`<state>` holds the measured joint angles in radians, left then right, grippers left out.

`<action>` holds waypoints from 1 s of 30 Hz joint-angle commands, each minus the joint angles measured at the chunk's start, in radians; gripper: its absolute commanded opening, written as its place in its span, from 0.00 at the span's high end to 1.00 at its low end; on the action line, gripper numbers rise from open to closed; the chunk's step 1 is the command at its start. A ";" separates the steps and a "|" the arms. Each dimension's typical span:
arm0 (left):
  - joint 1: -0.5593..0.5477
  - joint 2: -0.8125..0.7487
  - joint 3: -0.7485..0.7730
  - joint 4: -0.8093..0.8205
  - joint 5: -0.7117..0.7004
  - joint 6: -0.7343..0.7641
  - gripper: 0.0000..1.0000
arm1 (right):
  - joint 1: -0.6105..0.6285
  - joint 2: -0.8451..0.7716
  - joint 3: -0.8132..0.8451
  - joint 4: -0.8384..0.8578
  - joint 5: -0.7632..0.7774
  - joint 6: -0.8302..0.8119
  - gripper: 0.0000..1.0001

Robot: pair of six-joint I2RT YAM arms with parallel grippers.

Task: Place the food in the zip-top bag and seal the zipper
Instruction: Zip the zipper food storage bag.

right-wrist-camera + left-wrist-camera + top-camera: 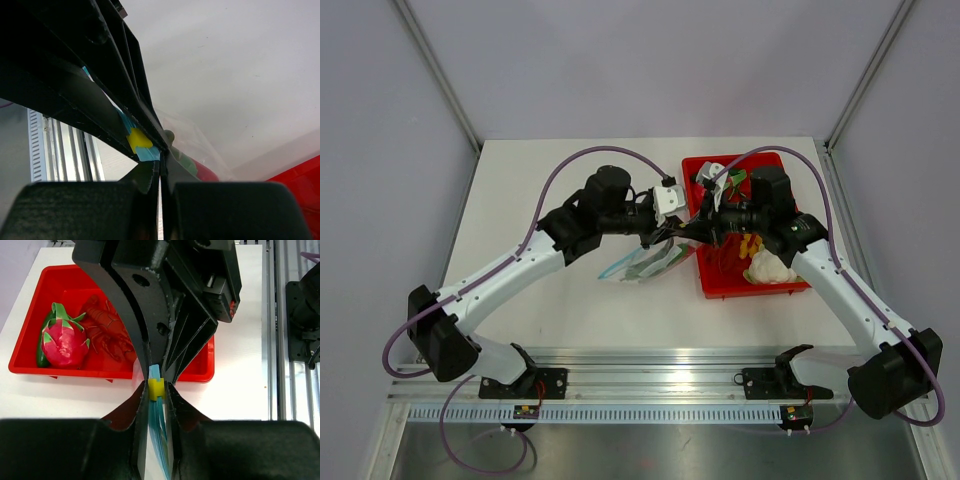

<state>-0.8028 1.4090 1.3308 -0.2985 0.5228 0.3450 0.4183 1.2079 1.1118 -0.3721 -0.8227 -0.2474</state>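
The zip-top bag (638,265) hangs over the table between both grippers, just left of the red tray. The food (192,167), green with a red part, lies inside the bag; it shows faintly in the top view (660,262). My left gripper (156,385) is shut on the light-blue zipper (159,425) right at its yellow slider (156,389). My right gripper (161,165) faces it and is shut on the zipper strip (150,154) beside the slider (137,140). In the top view the left gripper (667,232) and right gripper (692,232) nearly touch.
A red tray (705,285) stands at the right, under the right arm. It holds a pink dragon fruit (64,340), a red lobster (107,330), a white cauliflower (768,268) and small yellow pieces (748,245). A metal rail (660,385) runs along the near edge.
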 commanded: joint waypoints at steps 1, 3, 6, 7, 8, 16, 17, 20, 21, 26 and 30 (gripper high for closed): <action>0.008 -0.044 -0.007 0.065 0.011 -0.014 0.80 | 0.008 -0.025 0.002 -0.004 -0.010 -0.015 1.00; 0.011 -0.048 -0.010 0.067 0.017 -0.011 0.81 | 0.010 -0.027 0.002 -0.005 -0.010 -0.015 1.00; 0.011 -0.048 -0.009 0.065 0.016 -0.017 0.80 | 0.008 -0.028 0.002 -0.002 -0.012 -0.013 1.00; 0.013 -0.050 -0.007 0.071 0.016 -0.020 0.78 | 0.008 -0.028 0.003 -0.004 -0.012 -0.013 1.00; 0.014 -0.050 -0.008 0.075 0.016 -0.023 0.75 | 0.010 -0.027 0.002 -0.004 -0.012 -0.013 1.00; 0.016 -0.054 -0.005 0.076 0.016 -0.026 0.74 | 0.008 -0.022 0.005 -0.007 -0.015 -0.013 1.00; 0.016 -0.051 -0.005 0.075 0.020 -0.026 0.74 | 0.008 -0.022 0.005 -0.007 -0.015 -0.013 1.00; 0.016 -0.042 -0.002 0.068 0.034 -0.026 0.78 | 0.008 -0.022 0.005 -0.005 -0.016 -0.012 1.00; 0.016 -0.041 -0.002 0.065 0.039 -0.027 0.83 | 0.008 -0.022 0.005 -0.005 -0.016 -0.012 1.00; 0.016 -0.031 0.011 0.045 0.060 -0.021 1.00 | 0.008 -0.028 0.000 -0.010 -0.019 -0.021 1.00; 0.040 -0.035 0.021 0.009 0.132 -0.015 1.00 | 0.008 -0.048 0.005 -0.024 -0.006 -0.056 0.87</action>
<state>-0.7815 1.3930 1.3212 -0.2955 0.5701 0.3187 0.4187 1.2041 1.1103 -0.4030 -0.8272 -0.2649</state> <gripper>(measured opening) 0.067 0.102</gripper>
